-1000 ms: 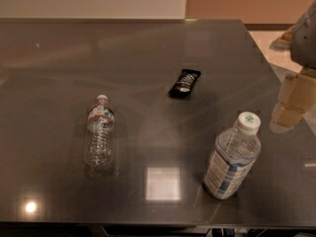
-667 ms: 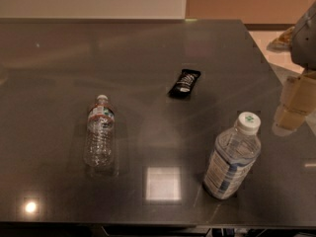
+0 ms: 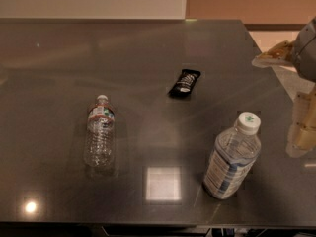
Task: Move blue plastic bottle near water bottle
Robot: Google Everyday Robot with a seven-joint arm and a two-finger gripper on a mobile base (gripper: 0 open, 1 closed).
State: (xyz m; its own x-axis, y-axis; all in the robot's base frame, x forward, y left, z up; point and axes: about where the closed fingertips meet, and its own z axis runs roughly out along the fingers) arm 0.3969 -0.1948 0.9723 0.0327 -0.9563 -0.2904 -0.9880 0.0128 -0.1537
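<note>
The gripper (image 3: 302, 130) hangs at the right edge of the desk (image 3: 59, 73), wide open. The blue-labelled clear plastic bottle (image 3: 231, 162) stands just left of it, water bottle (image 3: 100, 132) way further left.

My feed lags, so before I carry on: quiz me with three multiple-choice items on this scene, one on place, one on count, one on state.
1. Where is the gripper? A. right of the wide clear plastic bottle with a blue-white label, near the dark table's right edge. B. over the table's centre. C. at the far left.
2. How many bottles are on the table? A. one. B. two. C. three.
3. The wide bottle's state? A. gripped. B. capped, untouched. C. uncapped.
Answers: 1 A, it hangs beside that bottle. 2 B, the wide one and the slim ribbed clear water bottle. 3 B, its white cap is on and the gripper stands apart.
</note>
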